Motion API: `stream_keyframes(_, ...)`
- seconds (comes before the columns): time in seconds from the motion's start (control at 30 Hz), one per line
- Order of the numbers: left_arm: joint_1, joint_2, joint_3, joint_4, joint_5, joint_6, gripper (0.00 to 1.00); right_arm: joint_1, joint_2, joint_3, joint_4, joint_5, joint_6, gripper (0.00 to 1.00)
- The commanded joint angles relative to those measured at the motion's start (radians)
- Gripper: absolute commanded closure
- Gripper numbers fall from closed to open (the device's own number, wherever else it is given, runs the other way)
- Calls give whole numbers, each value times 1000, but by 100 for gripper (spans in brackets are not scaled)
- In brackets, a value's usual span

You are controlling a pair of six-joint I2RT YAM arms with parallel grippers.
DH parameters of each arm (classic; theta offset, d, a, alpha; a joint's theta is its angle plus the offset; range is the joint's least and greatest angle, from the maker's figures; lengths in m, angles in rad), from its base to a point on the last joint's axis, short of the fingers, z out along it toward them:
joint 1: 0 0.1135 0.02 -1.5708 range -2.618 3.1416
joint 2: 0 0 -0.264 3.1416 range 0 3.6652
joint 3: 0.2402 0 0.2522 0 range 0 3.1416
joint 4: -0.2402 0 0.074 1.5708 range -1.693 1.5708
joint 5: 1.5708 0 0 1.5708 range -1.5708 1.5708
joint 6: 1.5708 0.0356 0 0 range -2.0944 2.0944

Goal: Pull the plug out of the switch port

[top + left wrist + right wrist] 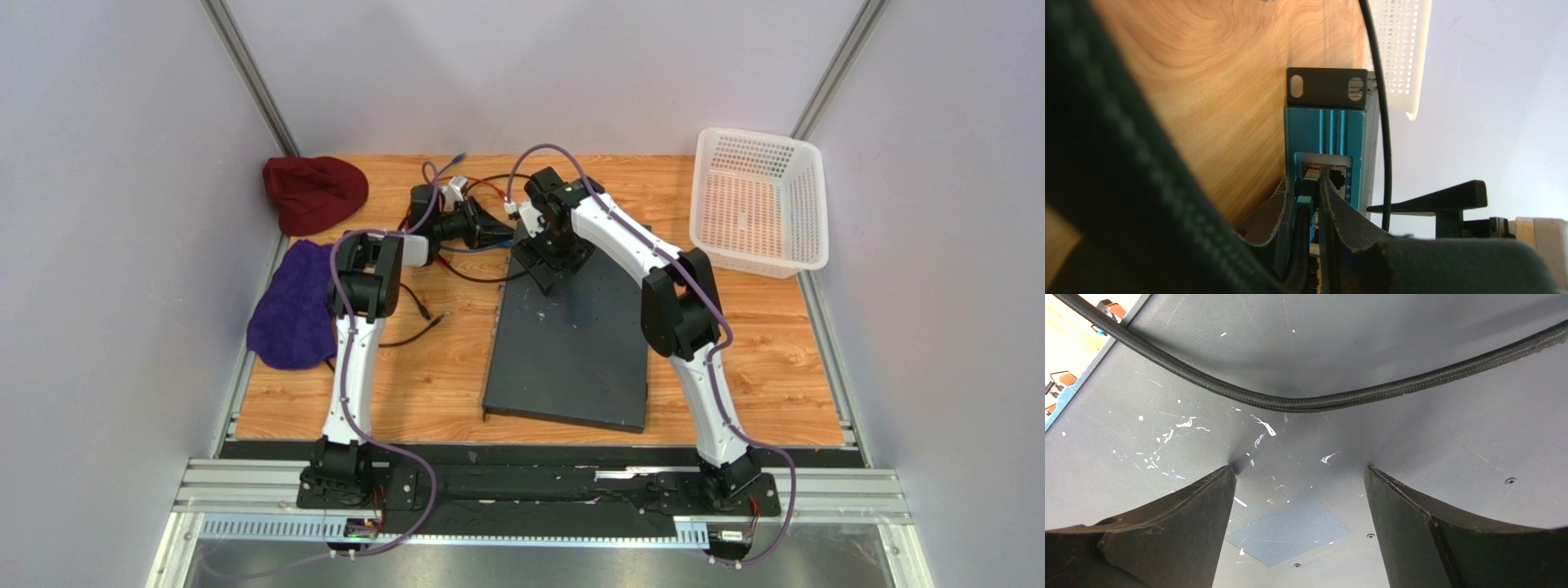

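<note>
The switch [570,349] lies flat at the middle of the desk [429,374], with its teal port face turned to the left. The plug [1307,188], which has a green boot, sits in a port [1328,166] near the far end of that face.

The left pincer [1308,211] is at the switch's far left corner, clenched on the plug, one finger against each side of the boot.

The right pincer [1298,471] stands on top of the switch near its far edge — released, jaws wide, both fingertips touching the scuffed lid, nothing between them.

A white basket [806,214] lies beyond the switch's far right corner. To the left of the switch lie two cloths — a maroon cloth [315,192] and a purple cloth [294,306].
</note>
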Motion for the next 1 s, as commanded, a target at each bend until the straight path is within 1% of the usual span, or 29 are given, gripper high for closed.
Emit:
stream_keyframes(0.0, -38, -24, -107, 333, 294, -170, 100, 9, 55, -7, 52, -46, -9, 14)
stream_keyframes(0.03, -38, 2, -94, 419, 297, -256, 100, 7, 55, -9, 54, -46, -7, 14)
stream_keyframes(0.07, -31, 11, -77, 409, 293, -261, 100, 7, 56, -10, 52, -48, -7, 14)
stream_keyframes(0.1, -22, 10, -69, 386, 270, -251, 100, 7, 58, -12, 52, -51, -7, 14)
stream_keyframes(0.13, -12, -10, -67, 302, 188, -194, 100, 7, 59, -12, 52, -51, -6, 14)
stream_keyframes(0.17, 0, -27, -76, 265, 132, -166, 100, 7, 59, -12, 52, -51, -6, 14)
stream_keyframes(0.2, 17, -40, -93, 262, 72, -152, 100, 7, 61, -15, 52, -53, -6, 14)
stream_keyframes(0.23, 26, -59, -142, 366, -39, -190, 100, 7, 61, -16, 52, -53, -6, 14)
stream_keyframes(0.27, 29, -59, -162, 425, -86, -227, 100, 7, 61, -18, 54, -53, -4, 14)
stream_keyframes(0.3, 31, -54, -164, 445, -109, -256, 100, 7, 64, -22, 55, -54, -4, 14)
stream_keyframes(0.33, 29, -45, -155, 450, -112, -282, 100, 7, 65, -22, 55, -53, -5, 14)
stream_keyframes(0.4, 25, -53, -169, 447, -108, -266, 100, 7, 76, -16, 55, -53, -4, 15)
stream_keyframes(0.47, 26, -60, -175, 398, -47, -234, 100, 7, 88, 5, 55, -50, -2, 14)
stream_keyframes(0.6, 34, -122, -287, 380, -5, -163, 100, 7, 99, 28, 57, -46, 1, 14)
stream_keyframes(0.63, 34, -126, -308, 337, 4, -148, 100, 7, 98, 27, 57, -46, 1, 14)
stream_keyframes(0.77, 38, -139, -330, 288, 10, -119, 100, 7, 98, 16, 54, -50, -4, 14)
stream_keyframes(0.83, 37, -149, -295, 194, 4, -53, 91, 7, 99, 18, 54, -50, -1, 14)
stream_keyframes(0.87, 35, -148, -281, 165, 7, -30, 83, 7, 99, 21, 54, -50, -1, 14)
stream_keyframes(0.9, 34, -148, -258, 119, 6, 5, 79, 7, 99, 22, 54, -50, 1, 14)
stream_keyframes(0.97, 34, -143, -245, 96, 1, 16, 71, 7, 98, 21, 52, -50, -1, 14)
